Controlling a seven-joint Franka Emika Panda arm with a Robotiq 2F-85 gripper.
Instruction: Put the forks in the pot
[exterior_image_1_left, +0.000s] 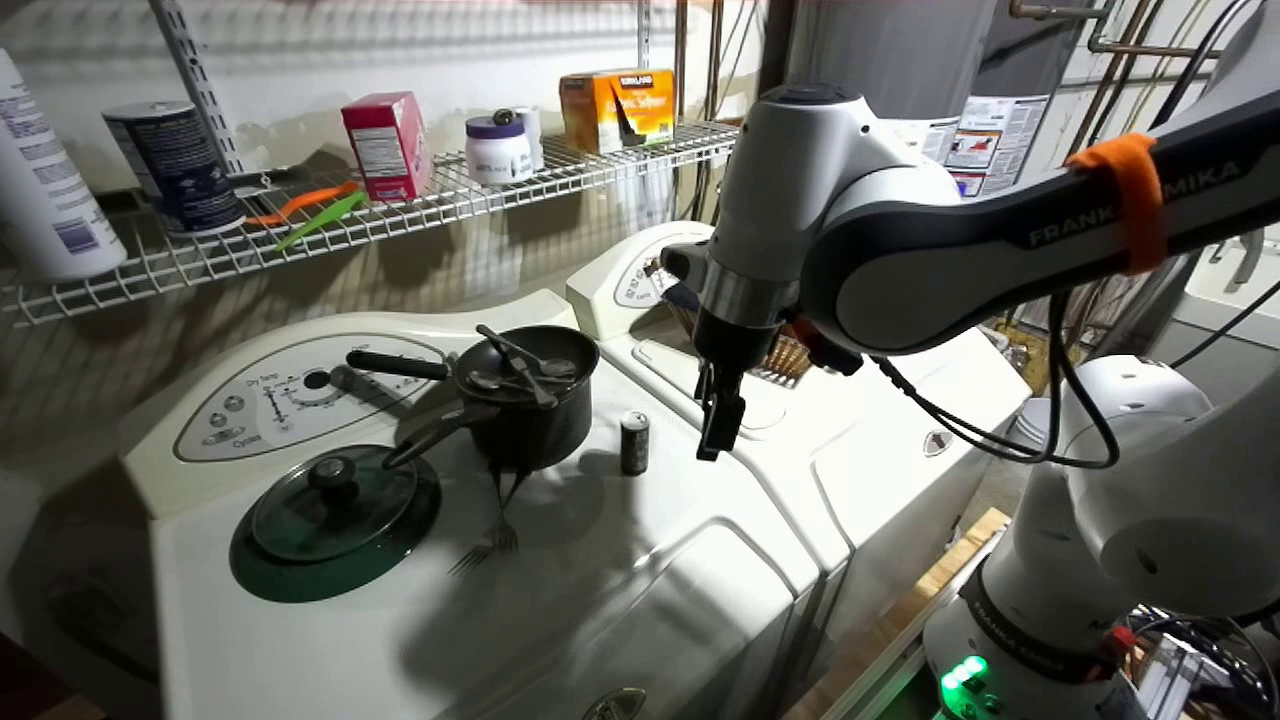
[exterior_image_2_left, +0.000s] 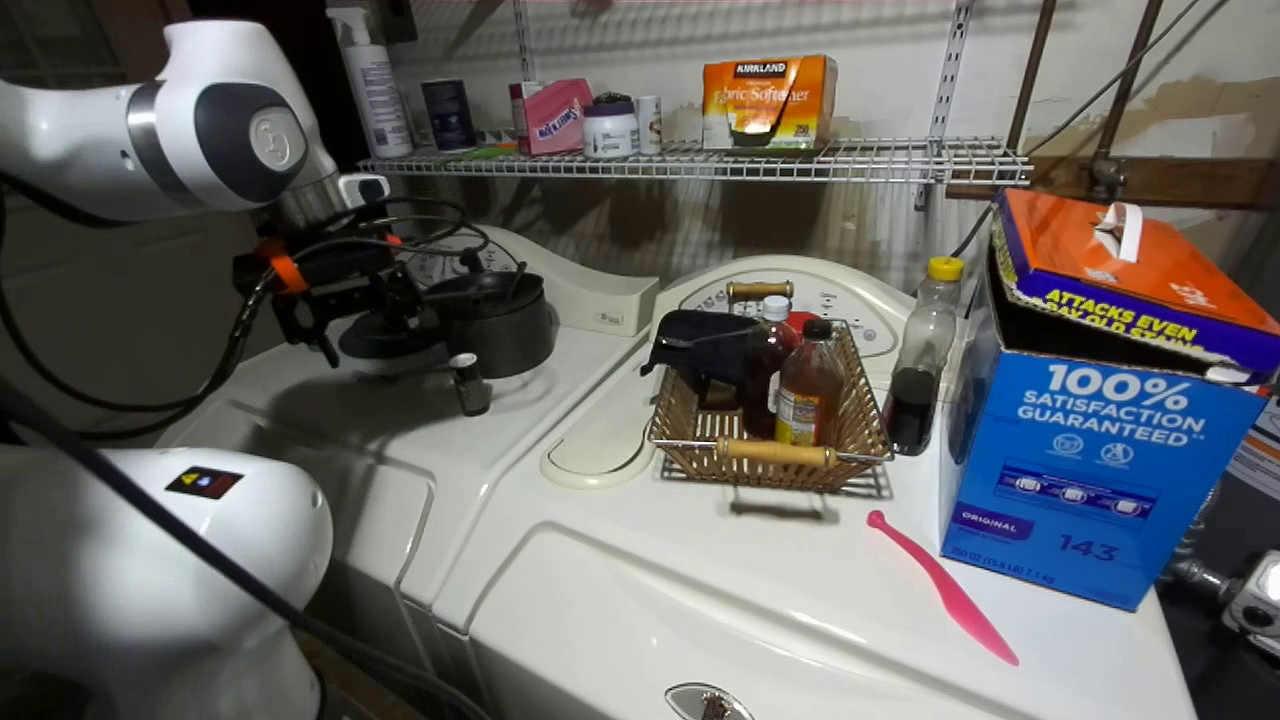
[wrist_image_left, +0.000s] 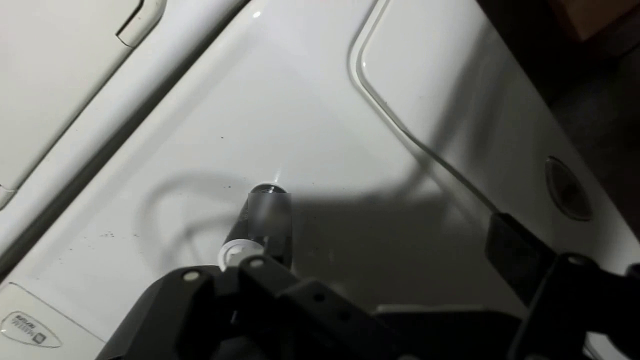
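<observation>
Gripper: fingers wide apart, above the counter
Pot: near the back edge
Forks: lying beside the pot, tines away from it
Lid: by the back left corner

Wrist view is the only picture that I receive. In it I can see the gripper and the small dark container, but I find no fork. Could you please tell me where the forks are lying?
Observer: In an exterior view, two forks lie on the white machine top, in front of the pot, tines pointing away from it.
Operator: Thank you, this is clear. I also do not see the lid. Is it perhaps on the pot?
Observer: No, the lid sits beside the pot.
</observation>
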